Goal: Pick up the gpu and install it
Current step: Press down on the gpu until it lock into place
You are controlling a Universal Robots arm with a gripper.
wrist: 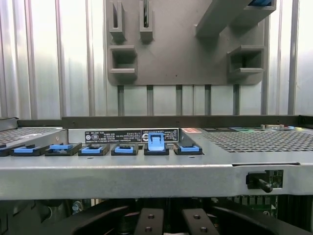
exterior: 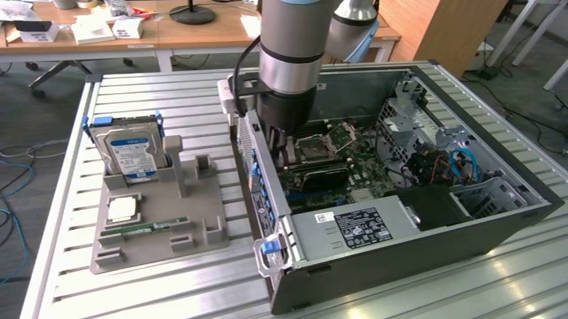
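Jaws [exterior: 286,154]: closed tight, apparently pinched on the upper edge of the gpu [exterior: 321,174]. Gpu: stood on edge directly beneath them inside the computer case [exterior: 461,232], long axis laid from rear wall across the motherboard [exterior: 355,156].

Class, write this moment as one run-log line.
end effector: shut, inside case | gpu: in case beside it, grip unclear | tray: hard drive, memory stick

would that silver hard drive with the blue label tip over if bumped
Probably not easily: the silver hard drive with the blue-white label stands with its lower end in a slot of the grey plastic holder. It looks like a rigid metal box, likely heavy for its size. Its smooth faces may slip.
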